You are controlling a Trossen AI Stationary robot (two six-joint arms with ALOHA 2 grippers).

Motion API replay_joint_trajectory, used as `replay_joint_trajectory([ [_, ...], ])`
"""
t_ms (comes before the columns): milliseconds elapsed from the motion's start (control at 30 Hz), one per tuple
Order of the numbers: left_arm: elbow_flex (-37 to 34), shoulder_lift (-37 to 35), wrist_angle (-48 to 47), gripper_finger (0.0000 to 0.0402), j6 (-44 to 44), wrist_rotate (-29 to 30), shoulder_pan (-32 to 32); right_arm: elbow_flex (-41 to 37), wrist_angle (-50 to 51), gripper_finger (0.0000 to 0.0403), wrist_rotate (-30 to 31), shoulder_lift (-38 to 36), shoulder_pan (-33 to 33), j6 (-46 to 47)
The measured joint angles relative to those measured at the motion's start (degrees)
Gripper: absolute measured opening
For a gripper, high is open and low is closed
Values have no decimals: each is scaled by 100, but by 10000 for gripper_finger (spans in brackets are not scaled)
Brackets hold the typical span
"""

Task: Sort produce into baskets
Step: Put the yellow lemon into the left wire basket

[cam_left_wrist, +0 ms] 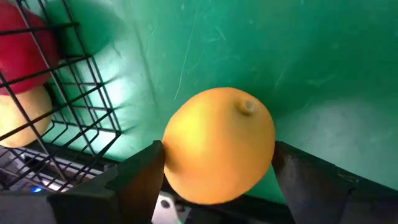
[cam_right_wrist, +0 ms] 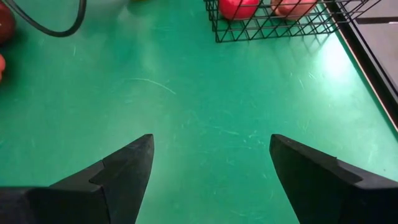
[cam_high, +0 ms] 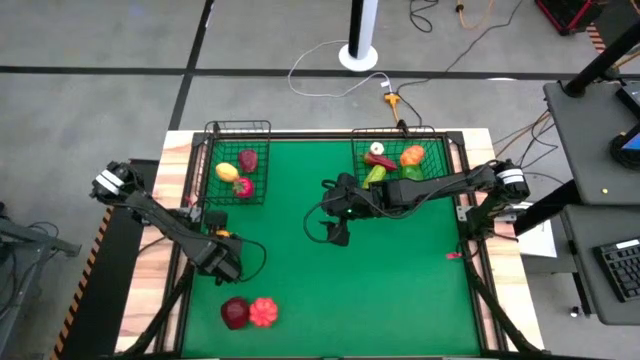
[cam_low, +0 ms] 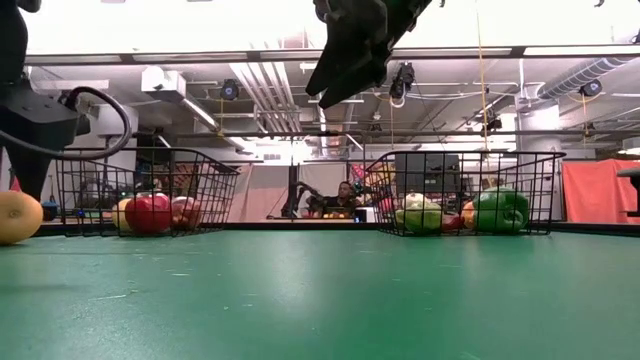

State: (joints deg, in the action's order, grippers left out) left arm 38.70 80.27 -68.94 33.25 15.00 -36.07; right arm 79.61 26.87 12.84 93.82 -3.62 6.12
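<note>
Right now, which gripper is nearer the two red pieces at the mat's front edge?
Left. The left gripper, part open around a yellow fruit, sits just behind the red pieces. The right gripper hangs open over mid-mat, much farther off.

baskets [cam_high: 240, 128]: 2 | produce [cam_high: 263, 311] on mat: 3 | arms: 2

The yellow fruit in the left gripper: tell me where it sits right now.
The yellow fruit sits between the left gripper fingers, on the mat's left side, just short of the left basket; the low view shows it at the far left edge.
</note>
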Motion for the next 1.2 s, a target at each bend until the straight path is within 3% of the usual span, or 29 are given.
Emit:
replay_joint_trajectory([
  [400, -145, 80, 344, 253, 324, 44, 170, -1, 33, 313, -258, 2, 0, -23],
  [567, 46, 57, 456, 225, 374, -109, 168, -1, 101, 307, -262, 2, 0, -43],
  [900, 408, -252, 784, 219, 338, -101, 162, -1, 363, 310, -297, 2, -11, -19],
  [1200, 873, -1111, 1009, 218, 366, 991, 160, -1, 420, 303, -437, -37, -57, -66],
])
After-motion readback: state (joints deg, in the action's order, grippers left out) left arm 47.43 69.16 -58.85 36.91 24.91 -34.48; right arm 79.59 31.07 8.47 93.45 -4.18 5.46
